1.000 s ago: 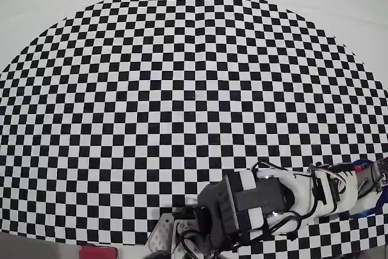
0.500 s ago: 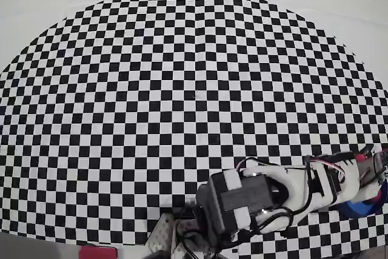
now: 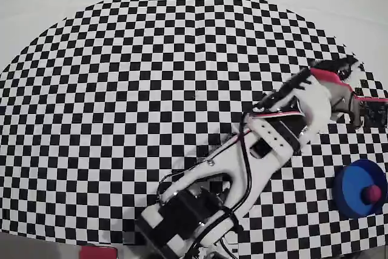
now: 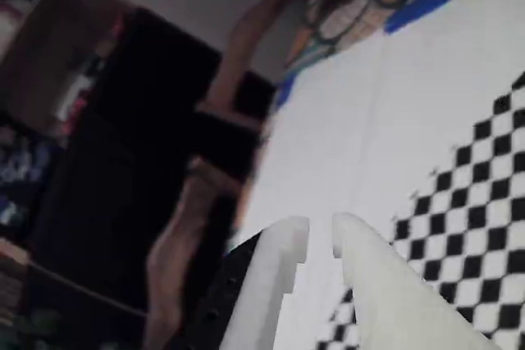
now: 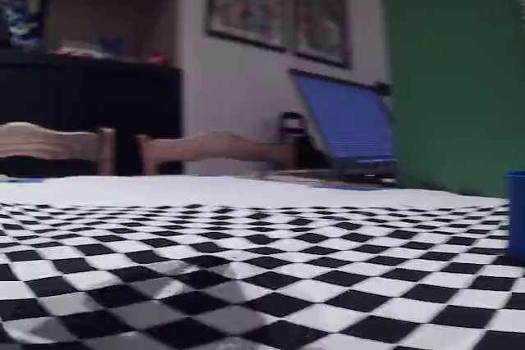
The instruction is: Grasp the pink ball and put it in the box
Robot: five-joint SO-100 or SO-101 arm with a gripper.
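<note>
In the overhead view the pink ball (image 3: 371,193) lies inside the round blue box (image 3: 350,191) at the lower right of the checkered mat. My arm stretches diagonally up to the right, and the gripper (image 3: 366,112) hangs near the mat's right edge, well above the box and apart from it. The wrist view shows the gripper (image 4: 321,234) with its two white fingers a narrow gap apart and nothing between them; it looks out past the mat's edge. In the fixed view only a strip of the box (image 5: 517,215) shows at the right border; the ball is hidden there.
The black-and-white checkered mat (image 3: 182,89) covers the white table. A flat pink-red panel (image 3: 330,77) rides on the arm's wrist. Beyond the table the fixed view shows chairs (image 5: 205,152), a laptop (image 5: 349,129) and a green screen (image 5: 459,63).
The arm has swung from the lower right, where it covered the box, up toward the mat's right edge. The box now shows fully with the ball in it.
</note>
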